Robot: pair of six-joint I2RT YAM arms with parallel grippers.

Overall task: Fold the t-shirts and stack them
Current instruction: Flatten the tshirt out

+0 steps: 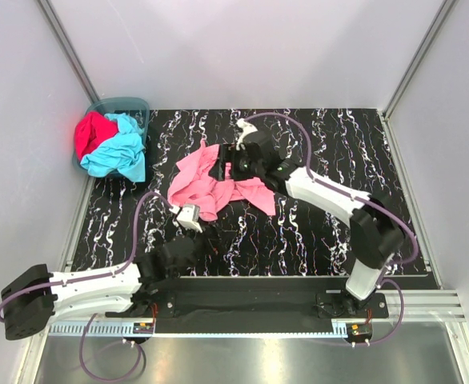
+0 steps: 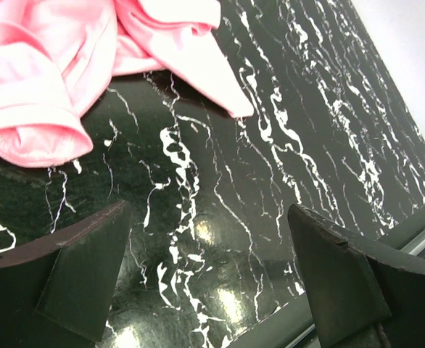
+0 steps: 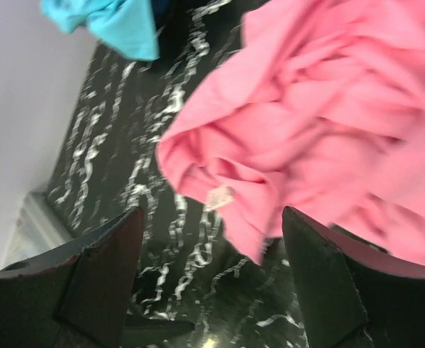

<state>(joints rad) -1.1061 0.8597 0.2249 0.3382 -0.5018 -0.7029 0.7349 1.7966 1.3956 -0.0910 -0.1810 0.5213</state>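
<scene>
A light pink t-shirt (image 1: 198, 186) lies crumpled in the middle of the black marbled table (image 1: 322, 232). My right gripper (image 1: 221, 168) hovers over its top edge with the jaws open. In the right wrist view the pink t-shirt (image 3: 328, 109) lies just ahead of the right gripper (image 3: 212, 275), white neck label (image 3: 220, 197) showing, nothing between the fingers. My left gripper (image 1: 188, 218) is open beside the shirt's near-left corner. The left wrist view has the pink t-shirt (image 2: 53, 72) beyond the empty left gripper (image 2: 209, 268). A turquoise t-shirt (image 1: 118, 154) and a red t-shirt (image 1: 93, 132) are heaped in the basket.
The teal plastic basket (image 1: 121, 103) stands at the table's far left corner, against the left wall. The turquoise t-shirt (image 3: 111, 22) spills over its edge. White walls close in the table on three sides. A metal rail (image 1: 426, 300) runs along the near edge.
</scene>
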